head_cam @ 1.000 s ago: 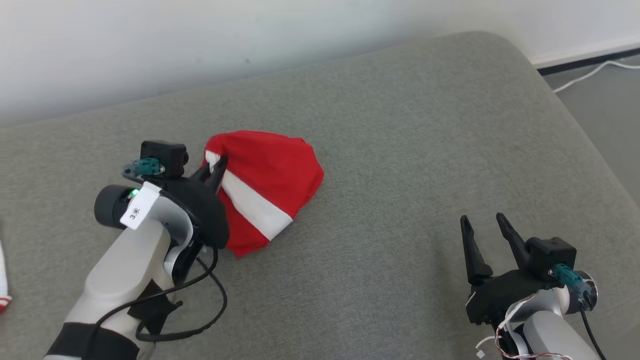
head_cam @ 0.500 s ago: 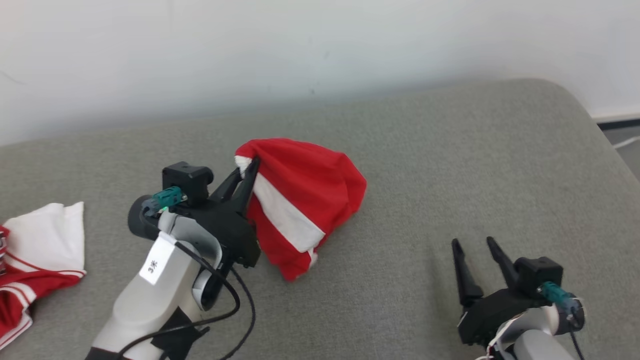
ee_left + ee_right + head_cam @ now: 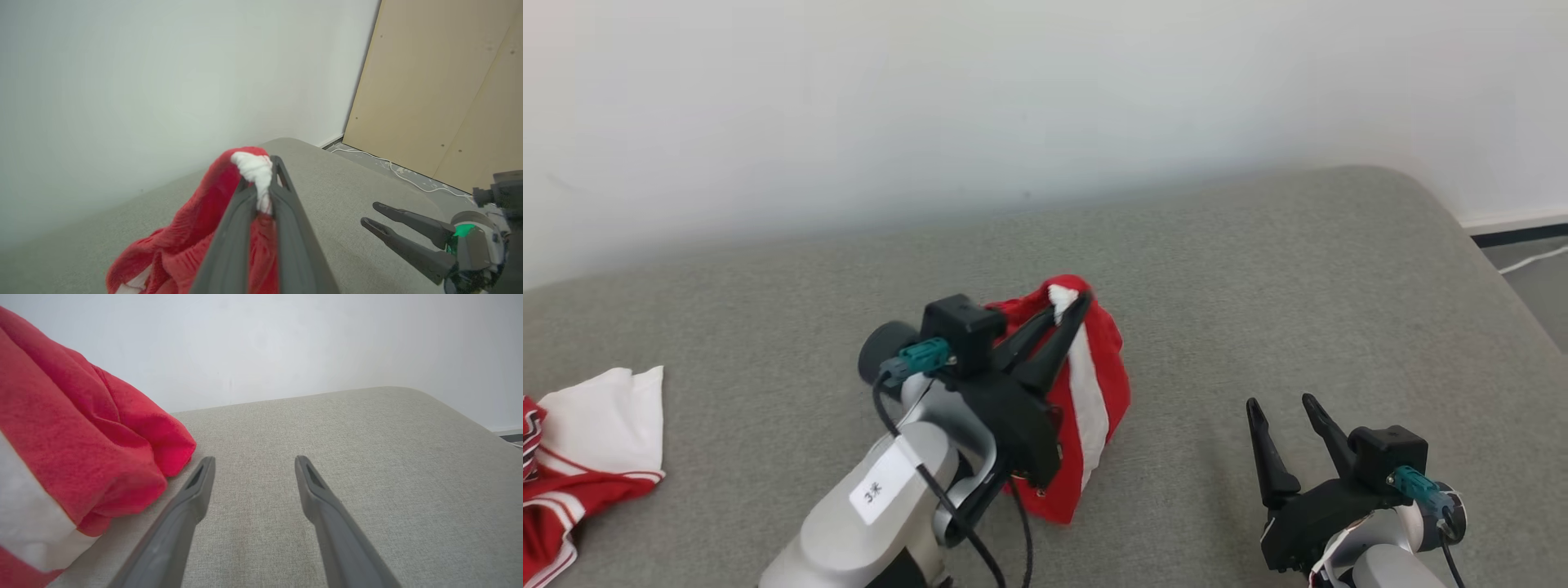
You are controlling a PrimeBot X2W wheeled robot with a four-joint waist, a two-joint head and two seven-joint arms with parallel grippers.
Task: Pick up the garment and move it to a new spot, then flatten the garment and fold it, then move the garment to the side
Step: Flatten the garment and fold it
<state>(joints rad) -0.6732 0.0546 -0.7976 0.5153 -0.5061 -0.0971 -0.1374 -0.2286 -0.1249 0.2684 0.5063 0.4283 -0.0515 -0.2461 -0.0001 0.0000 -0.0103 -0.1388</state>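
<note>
Here the left end effector (image 3: 1072,304) clenches the red-and-white garment (image 3: 1107,384), partly hidden behind its arm (image 3: 882,506). The right end effector (image 3: 1281,400) stands released; a second garment (image 3: 596,425) is cut off leftward.

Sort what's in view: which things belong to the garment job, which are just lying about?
In the job:
- red and white garment, pinched at a bunched white bit
- left gripper, shut on it
- right gripper, open, holding nothing
- grey cushion under it all

Lying about:
- other red and white clothes at the far left
- white cable on the floor
- wooden panel
</note>
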